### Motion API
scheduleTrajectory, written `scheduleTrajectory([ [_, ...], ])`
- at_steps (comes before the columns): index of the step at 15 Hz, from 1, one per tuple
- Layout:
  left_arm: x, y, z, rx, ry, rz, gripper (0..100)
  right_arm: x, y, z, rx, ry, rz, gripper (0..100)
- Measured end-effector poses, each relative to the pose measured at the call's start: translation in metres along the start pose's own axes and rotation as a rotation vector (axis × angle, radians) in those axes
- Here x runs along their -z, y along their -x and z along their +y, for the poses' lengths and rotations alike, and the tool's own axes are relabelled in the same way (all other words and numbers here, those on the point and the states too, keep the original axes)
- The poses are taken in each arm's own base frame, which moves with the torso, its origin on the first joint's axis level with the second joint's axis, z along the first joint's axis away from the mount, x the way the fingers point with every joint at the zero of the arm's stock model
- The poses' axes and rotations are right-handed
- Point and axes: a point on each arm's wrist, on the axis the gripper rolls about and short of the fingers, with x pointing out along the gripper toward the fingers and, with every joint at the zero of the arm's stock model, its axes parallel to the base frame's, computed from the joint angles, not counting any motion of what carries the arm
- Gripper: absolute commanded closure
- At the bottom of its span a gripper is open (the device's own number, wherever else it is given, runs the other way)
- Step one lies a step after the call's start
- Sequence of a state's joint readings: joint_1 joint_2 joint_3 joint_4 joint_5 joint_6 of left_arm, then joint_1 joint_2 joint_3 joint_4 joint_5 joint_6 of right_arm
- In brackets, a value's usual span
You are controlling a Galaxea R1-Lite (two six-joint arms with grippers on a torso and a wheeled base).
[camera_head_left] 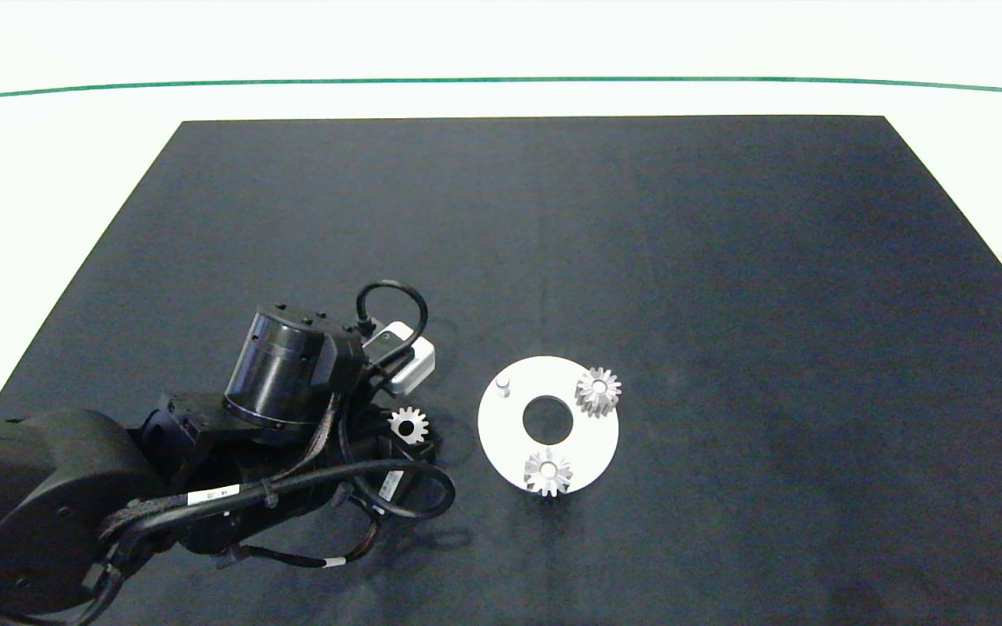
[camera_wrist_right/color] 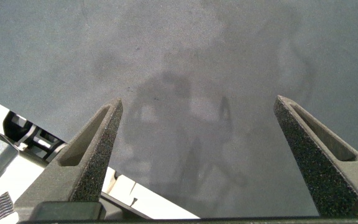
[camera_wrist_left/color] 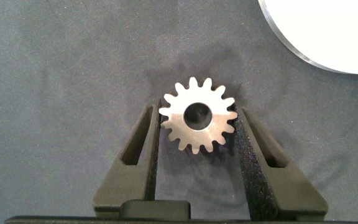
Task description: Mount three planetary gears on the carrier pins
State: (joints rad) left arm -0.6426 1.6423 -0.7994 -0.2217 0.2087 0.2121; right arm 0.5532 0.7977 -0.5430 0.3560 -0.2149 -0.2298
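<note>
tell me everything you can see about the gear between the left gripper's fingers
The third planetary gear is a small silver-grey metal spur gear with pointed teeth and a round centre bore, its flat face brushed and shiny. It lies flat on the dark mat, just off the white disc, not on a pin. The left gripper has both foam-lined fingers against its teeth, one on each side.

Two gears on white disc
</note>
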Motion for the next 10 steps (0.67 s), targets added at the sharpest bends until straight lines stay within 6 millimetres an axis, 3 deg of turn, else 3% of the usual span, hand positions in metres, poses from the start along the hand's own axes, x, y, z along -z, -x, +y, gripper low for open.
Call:
scheduleTrajectory([
  [10, 0.0003, 0.0006, -0.0004, 0.002, 0.0, 0.0, 92, -0.0001, 0.0, 0.0002, -0.004, 0.002, -0.001, 0],
])
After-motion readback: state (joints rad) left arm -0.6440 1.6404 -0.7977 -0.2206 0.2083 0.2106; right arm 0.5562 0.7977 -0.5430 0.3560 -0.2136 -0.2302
